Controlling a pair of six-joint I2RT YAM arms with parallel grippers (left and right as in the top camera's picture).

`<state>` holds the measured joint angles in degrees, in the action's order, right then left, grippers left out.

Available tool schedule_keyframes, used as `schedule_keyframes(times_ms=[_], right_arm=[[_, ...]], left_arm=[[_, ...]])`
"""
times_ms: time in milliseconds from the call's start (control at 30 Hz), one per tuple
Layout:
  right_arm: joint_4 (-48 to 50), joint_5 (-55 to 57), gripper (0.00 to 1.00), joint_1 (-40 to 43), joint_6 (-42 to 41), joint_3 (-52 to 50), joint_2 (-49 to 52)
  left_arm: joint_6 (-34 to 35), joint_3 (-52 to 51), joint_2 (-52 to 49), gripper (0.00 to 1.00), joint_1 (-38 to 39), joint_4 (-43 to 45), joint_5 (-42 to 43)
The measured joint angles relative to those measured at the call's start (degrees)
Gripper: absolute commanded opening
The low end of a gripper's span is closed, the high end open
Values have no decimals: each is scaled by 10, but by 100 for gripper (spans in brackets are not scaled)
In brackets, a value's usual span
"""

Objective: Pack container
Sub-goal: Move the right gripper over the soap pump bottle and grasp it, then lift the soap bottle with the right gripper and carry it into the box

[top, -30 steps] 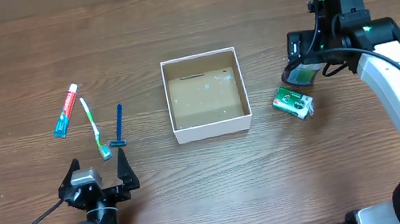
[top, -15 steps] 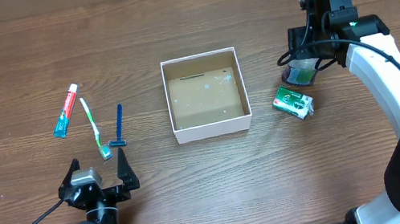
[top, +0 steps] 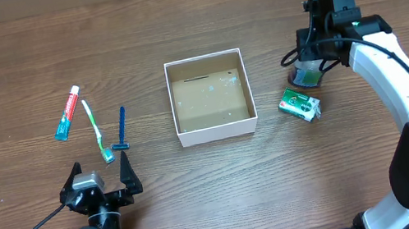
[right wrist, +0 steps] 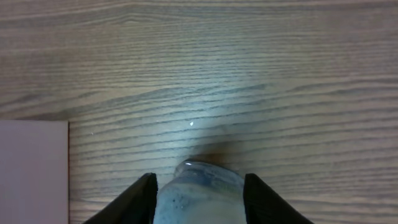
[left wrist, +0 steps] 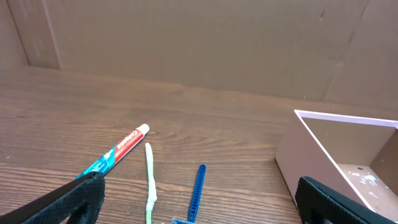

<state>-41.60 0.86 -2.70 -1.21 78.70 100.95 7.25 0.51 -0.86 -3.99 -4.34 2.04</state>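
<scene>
The container (top: 217,132), a shallow white box with a brown floor, sits mid-table with nothing in it; its wall shows in the left wrist view (left wrist: 305,155) and its corner in the right wrist view (right wrist: 31,168). Right of it, my right gripper (top: 309,66) is shut on a small clear greenish bottle (top: 306,77), with a finger pressed to each side of the bottle (right wrist: 199,199). My left gripper (top: 101,175) rests open near the front left. Its fingers (left wrist: 81,196) stand wide apart, short of the razor (left wrist: 198,190).
A toothpaste tube (top: 67,114), a green toothbrush (top: 96,131) and a blue razor (top: 121,130) lie left of the box. A green-and-white packet (top: 299,104) lies just right of the box, in front of the bottle. A cardboard wall runs along the table's far edge.
My right arm has shifted slightly left over the bottle, and its jaws have closed from wide open onto it. The left arm and everything else on the table have stayed still.
</scene>
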Motion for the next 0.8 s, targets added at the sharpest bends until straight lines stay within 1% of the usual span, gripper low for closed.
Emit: schedule_keyframes(times_ms=[133, 233, 433, 600, 800], right_arm=[[0, 2, 18, 0, -1, 0, 1], [0, 3, 9, 0, 0, -1, 2], [0, 5, 4, 1, 0, -1, 2], [-7, 5, 4, 0, 0, 1, 2], [-52, 5, 4, 0, 0, 27, -13]], left_arm=[[0, 0, 0, 100, 0, 0, 0], [0, 0, 0, 100, 0, 0, 0], [0, 0, 0, 100, 0, 0, 0], [0, 0, 0, 100, 0, 0, 0], [0, 0, 0, 100, 0, 0, 0]])
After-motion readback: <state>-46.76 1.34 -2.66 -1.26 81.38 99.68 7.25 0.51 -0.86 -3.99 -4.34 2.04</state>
